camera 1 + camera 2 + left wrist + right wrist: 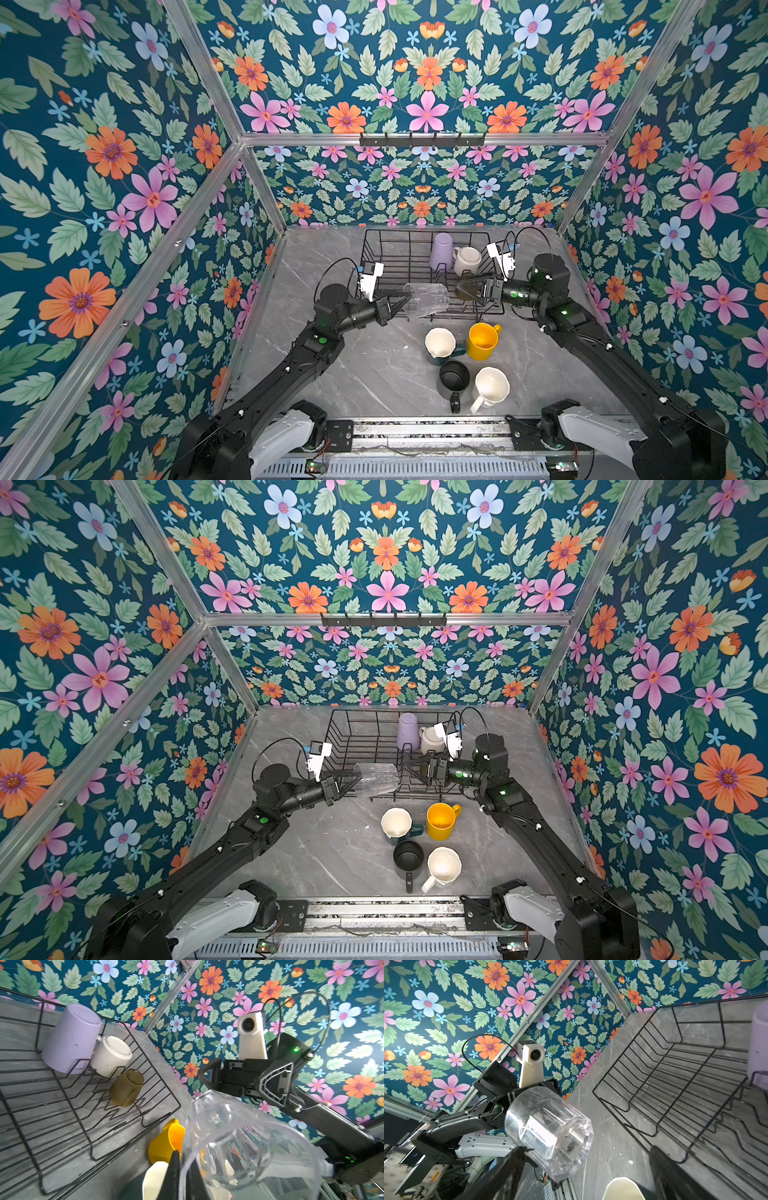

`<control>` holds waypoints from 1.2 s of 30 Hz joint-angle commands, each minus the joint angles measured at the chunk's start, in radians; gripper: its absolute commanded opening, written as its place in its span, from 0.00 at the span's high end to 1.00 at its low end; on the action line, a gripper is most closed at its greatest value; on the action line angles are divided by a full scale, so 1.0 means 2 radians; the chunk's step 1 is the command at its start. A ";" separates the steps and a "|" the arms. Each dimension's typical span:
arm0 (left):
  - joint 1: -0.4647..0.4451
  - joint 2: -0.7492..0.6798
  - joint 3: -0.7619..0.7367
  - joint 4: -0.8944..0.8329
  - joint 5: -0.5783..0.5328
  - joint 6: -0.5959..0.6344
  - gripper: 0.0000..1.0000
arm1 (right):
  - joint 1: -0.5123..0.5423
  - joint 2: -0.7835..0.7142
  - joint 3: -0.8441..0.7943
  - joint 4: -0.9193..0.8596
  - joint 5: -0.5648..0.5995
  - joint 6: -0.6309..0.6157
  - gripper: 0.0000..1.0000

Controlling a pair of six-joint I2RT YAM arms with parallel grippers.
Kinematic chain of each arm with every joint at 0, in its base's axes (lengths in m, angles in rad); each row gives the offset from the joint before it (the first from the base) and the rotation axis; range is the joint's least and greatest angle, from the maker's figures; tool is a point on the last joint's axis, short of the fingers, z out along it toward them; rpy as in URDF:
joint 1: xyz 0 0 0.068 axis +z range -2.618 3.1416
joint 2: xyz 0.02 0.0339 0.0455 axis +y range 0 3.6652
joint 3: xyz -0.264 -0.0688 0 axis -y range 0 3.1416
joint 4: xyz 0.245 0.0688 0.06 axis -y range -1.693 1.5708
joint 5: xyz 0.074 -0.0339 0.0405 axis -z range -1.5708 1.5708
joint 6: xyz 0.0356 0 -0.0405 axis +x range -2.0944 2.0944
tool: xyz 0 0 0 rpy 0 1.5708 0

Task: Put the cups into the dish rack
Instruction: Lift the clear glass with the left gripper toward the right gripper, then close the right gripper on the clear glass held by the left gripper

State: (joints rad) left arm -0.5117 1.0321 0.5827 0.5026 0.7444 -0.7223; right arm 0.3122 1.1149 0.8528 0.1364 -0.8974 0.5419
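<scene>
The clear glass (426, 299) is hanging on its side above the dish rack's (386, 249) near edge, with the left gripper (404, 299) pinching its rim. Three cups are sitting inside the rack: lavender tumbler (441, 251), white mug (467, 259) and olive glass (126, 1087). In both top views the olive glass is partly hidden by the right gripper (463, 291), whose jaws are spread. Four mugs are standing on the table (353, 374): dark green mug (439, 343), yellow mug (482, 340), black mug (454, 376), fluted white mug (491, 384).

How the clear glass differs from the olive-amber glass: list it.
Colour: the clear glass is colourless; the olive-amber glass is tinted brownish green.
Support: the clear glass is gripped at its rim by the left pincer; the olive-amber glass rests in the dish rack.
Pose: the clear glass lies sideways in the air; the olive-amber glass leans base up.
Both are see-through and handleless.
</scene>
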 commanded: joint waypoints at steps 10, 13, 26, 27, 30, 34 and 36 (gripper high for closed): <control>0.004 0.035 -0.005 0.131 0.055 -0.050 1.00 | 0.019 0.031 0.005 0.088 -0.097 0.041 0.07; 0.005 0.040 -0.005 0.140 0.056 -0.055 1.00 | 0.031 0.030 0.008 0.087 -0.100 0.036 0.08; 0.006 0.052 -0.002 0.161 0.065 -0.069 1.00 | 0.079 0.058 0.021 0.080 -0.096 0.028 0.08; 0.006 0.053 -0.002 0.163 0.066 -0.070 1.00 | 0.081 0.061 0.022 0.082 -0.096 0.029 0.08; 0.007 0.056 -0.002 0.167 0.068 -0.072 1.00 | 0.086 0.066 0.022 0.094 -0.097 0.037 0.08; 0.007 0.060 -0.004 0.179 0.071 -0.079 1.00 | 0.094 0.074 0.025 0.100 -0.100 0.040 0.10; 0.007 0.062 -0.004 0.183 0.074 -0.081 1.00 | 0.096 0.077 0.026 0.101 -0.101 0.040 0.11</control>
State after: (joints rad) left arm -0.4992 1.1538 0.5724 0.7952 0.8742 -0.8684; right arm 0.4984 1.2652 0.8967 0.2947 -1.0897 0.6106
